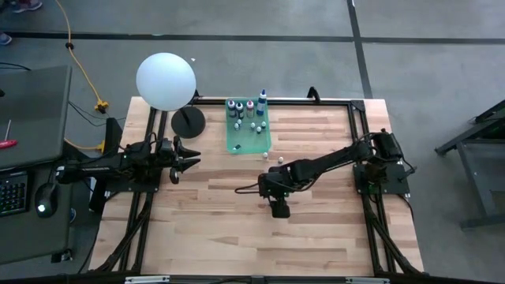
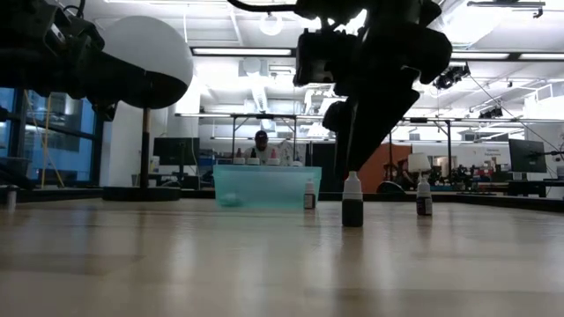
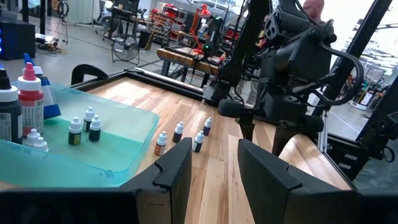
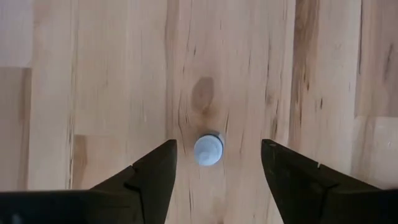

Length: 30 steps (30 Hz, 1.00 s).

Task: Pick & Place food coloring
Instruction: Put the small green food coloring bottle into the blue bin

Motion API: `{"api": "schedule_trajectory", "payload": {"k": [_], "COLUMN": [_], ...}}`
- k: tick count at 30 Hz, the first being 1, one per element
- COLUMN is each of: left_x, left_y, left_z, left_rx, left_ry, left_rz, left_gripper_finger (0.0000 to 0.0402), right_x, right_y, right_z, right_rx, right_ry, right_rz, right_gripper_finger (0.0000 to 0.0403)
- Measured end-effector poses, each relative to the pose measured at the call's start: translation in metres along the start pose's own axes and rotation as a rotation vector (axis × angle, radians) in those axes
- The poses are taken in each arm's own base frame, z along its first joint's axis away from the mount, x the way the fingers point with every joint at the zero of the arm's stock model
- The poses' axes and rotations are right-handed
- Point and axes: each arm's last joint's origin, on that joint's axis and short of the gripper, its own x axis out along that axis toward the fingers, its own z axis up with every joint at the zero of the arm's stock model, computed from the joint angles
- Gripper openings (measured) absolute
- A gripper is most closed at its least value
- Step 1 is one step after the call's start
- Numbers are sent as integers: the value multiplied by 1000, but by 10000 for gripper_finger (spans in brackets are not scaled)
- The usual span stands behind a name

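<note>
A tiny dark bottle of food coloring with a white cap stands upright on the wooden table. My right gripper points straight down over it, open, one finger on either side of the cap and apart from it. The arm hides this bottle in the high view. Several more bottles stand in the translucent green tray, and a few stand loose on the table beside it. My left gripper is open and empty at the table's left, level and pointing toward the table's right.
A white ball lamp on a black round base stands at the far left, next to the tray. Two loose bottles stand behind the one under my right gripper. Bare wood lies toward the near edge.
</note>
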Motion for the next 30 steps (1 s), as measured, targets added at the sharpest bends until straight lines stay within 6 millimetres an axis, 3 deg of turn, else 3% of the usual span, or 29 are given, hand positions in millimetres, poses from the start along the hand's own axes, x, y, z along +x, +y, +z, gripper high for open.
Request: {"api": "schedule_trajectory", "payload": {"k": [11, 21, 30], "left_x": [0, 0, 0], "left_y": [0, 0, 0], "left_z": [0, 0, 0], "left_rx": [0, 0, 0], "left_ry": [0, 0, 0], "left_rz": [0, 1, 1], "left_gripper_finger": [129, 129, 129], "right_x": [13, 13, 13], "right_y": [-3, -2, -1], "right_z": [-15, -10, -11], "right_rx": [32, 22, 0], "right_ry": [16, -34, -28], "right_rz": [16, 22, 31], "right_gripper_finger": [224, 223, 198]}}
